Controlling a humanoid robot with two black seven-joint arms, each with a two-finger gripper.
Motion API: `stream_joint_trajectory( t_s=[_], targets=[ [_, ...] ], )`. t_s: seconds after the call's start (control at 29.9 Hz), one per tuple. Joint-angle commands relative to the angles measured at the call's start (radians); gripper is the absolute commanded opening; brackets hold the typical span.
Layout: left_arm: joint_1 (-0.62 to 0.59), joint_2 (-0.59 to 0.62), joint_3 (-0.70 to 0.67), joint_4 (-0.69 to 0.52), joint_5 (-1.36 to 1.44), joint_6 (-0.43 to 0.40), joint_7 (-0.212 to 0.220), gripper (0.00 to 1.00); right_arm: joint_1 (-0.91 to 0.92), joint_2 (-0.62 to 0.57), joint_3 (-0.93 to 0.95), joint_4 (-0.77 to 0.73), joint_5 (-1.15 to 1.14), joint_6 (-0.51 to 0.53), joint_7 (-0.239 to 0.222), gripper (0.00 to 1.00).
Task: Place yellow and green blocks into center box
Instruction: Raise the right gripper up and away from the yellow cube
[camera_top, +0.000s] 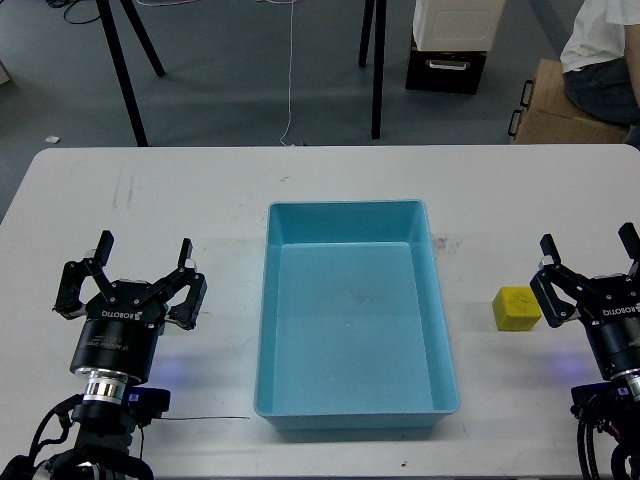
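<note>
1. Here, at the near left of the white desk (200, 190), the left hand (143, 250) points away from the viewer with its two fingers spread wide apart. Nothing sits between them, and the hand touches none of the task's things.
2. A thin dark wire (205, 419) lies on the desk just right of the left arm's base, running toward the near left corner of the tray.
3. In the middle of the desk sits the center box (275, 300), a light blue tray with low sloped walls and rounded corners, its long side running near to far. Its floor is bare blue plastic, with only a faint scuff near the middle.
4. Right of the tray, well apart from its right wall, the yellow block (516, 308) rests flat on the desk, outside the tray. The green block cannot be found in this view.
5. At the near right, the right hand (588, 255) stands with its fingers spread apart, partly cut off by the edge of the view. Its left finger is just beside the yellow block; whether they touch cannot be told. The block is not between the fingers.
6. Beyond the far edge of the desk, on the grey floor, stand black stand legs (125, 70), a brown cardboard box (545, 110) at the far right, and a seated person (600, 50) in a white shirt.
</note>
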Motion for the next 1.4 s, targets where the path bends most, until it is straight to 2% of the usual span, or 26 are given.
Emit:
stream_joint_trajectory(
  t_s=[0.0, 0.27, 0.33, 0.53, 0.67, 0.77, 0.84, 0.9, 0.97, 1.04, 1.07, 1.1, 1.14, 1.2, 1.24, 1.37],
  targets=[
    [-0.005, 0.0, 0.005, 0.004, 0.0, -0.001, -0.007, 1.0, 0.0, 0.001, 0.006, -0.003, 0.0, -0.001, 0.0, 0.99],
    [-0.011, 0.0, 0.008, 0.006, 0.002, -0.001, -0.01, 1.0, 0.063, -0.015, 0.015, -0.061, -0.064, 0.004, 0.002, 0.99],
    [-0.013, 0.0, 0.01, 0.009, 0.002, -0.001, -0.008, 1.0, 0.097, -0.028, 0.035, -0.067, -0.17, 0.005, 0.002, 0.99],
    [-0.013, 0.0, 0.01, 0.023, 0.002, -0.001, -0.008, 1.0, 0.238, -0.143, 0.064, -0.067, -0.689, -0.015, 0.002, 0.99],
    [-0.013, 0.0, 0.01, 0.024, 0.002, -0.001, -0.008, 1.0, 0.336, -0.228, 0.075, -0.061, -1.029, -0.081, 0.005, 0.99],
    [-0.013, 0.0, 0.01, 0.027, 0.0, -0.002, -0.008, 1.0, 0.446, -0.329, 0.064, -0.067, -1.227, -0.125, 0.038, 0.97],
    [-0.013, 0.0, 0.01, 0.035, 0.002, -0.002, -0.008, 1.0, 0.5, -0.387, 0.036, -0.077, -1.313, -0.202, 0.06, 0.97],
    [-0.013, 0.0, 0.01, 0.038, 0.0, -0.002, -0.008, 1.0, 0.555, -0.455, -0.031, -0.097, -1.368, -0.286, 0.062, 0.93],
    [-0.013, 0.0, 0.01, 0.039, 0.0, -0.002, -0.008, 1.0, 0.618, -0.533, -0.092, -0.124, -1.394, -0.312, 0.074, 0.92],
    [-0.013, 0.0, 0.01, 0.043, 0.0, -0.002, -0.008, 1.0, 0.681, -0.599, -0.132, -0.175, -1.426, -0.317, 0.124, 0.94],
    [-0.013, 0.0, 0.01, 0.043, 0.0, -0.002, -0.008, 1.0, 0.698, -0.629, -0.151, -0.204, -1.457, -0.311, 0.184, 0.96],
    [-0.013, 0.0, 0.01, 0.043, 0.0, -0.002, -0.008, 1.0, 0.715, -0.65, -0.172, -0.224, -1.497, -0.311, 0.251, 0.97],
    [-0.013, 0.0, 0.01, 0.043, 0.0, -0.002, -0.008, 1.0, 0.727, -0.679, -0.201, -0.244, -1.552, -0.309, 0.343, 0.97],
    [-0.013, 0.0, 0.01, 0.043, 0.0, -0.001, -0.008, 1.0, 0.761, -0.74, -0.255, -0.256, -1.678, -0.309, 0.495, 0.97],
    [-0.013, 0.0, 0.01, 0.043, 0.0, -0.002, -0.01, 1.0, 0.779, -0.772, -0.28, -0.258, -1.739, -0.311, 0.55, 0.97],
    [-0.013, 0.0, 0.01, 0.046, 0.0, -0.001, -0.008, 1.0, 0.832, -0.901, -0.408, -0.256, -1.87, -0.306, 0.552, 0.96]
  ],
)
